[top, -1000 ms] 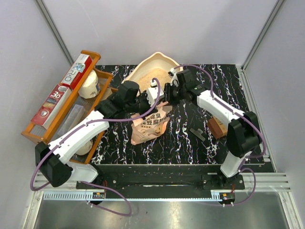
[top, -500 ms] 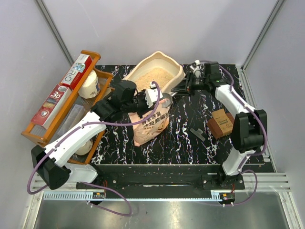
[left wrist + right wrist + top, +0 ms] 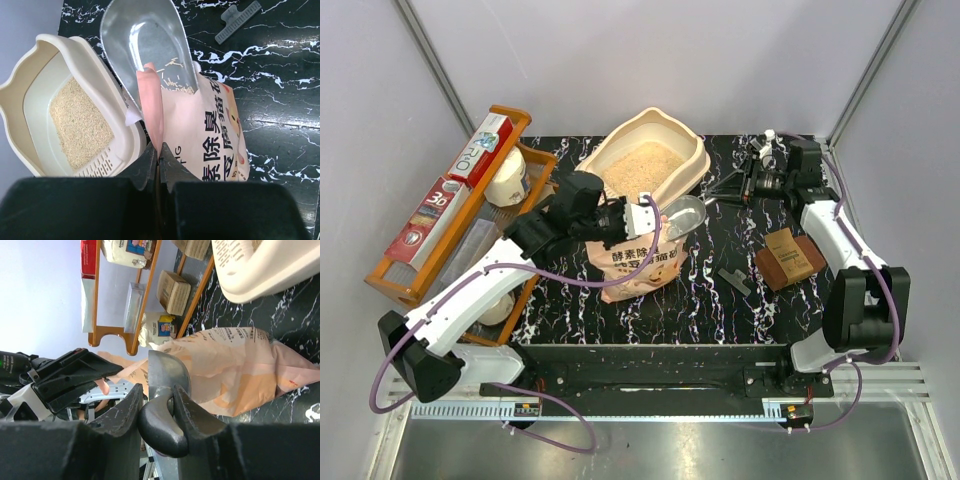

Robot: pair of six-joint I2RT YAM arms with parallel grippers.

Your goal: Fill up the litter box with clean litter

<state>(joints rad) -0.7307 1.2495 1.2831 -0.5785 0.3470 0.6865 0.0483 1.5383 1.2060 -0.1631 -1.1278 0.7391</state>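
Observation:
The cream litter box (image 3: 692,165) stands at the back centre with clean litter (image 3: 642,168) inside; both show in the left wrist view, the box (image 3: 117,125) and the litter (image 3: 80,122). My left gripper (image 3: 638,214) is shut on the top edge of the pink litter bag (image 3: 642,264), seen pinched between the jaws (image 3: 159,161). My right gripper (image 3: 750,187) is shut on the handle (image 3: 165,427) of a metal scoop (image 3: 684,213). The scoop bowl (image 3: 145,45) hangs over the bag mouth, nearly empty, with a few granules in it.
An orange wooden rack (image 3: 425,262) with boxes and bags stands at the left. A brown box (image 3: 790,258) and a grey clip (image 3: 733,280) lie on the black marbled table right of the bag. The enclosure walls are close behind.
My right arm has swung right and back, lifting the scoop up at the bag mouth. The bag now stands more upright in my left gripper.

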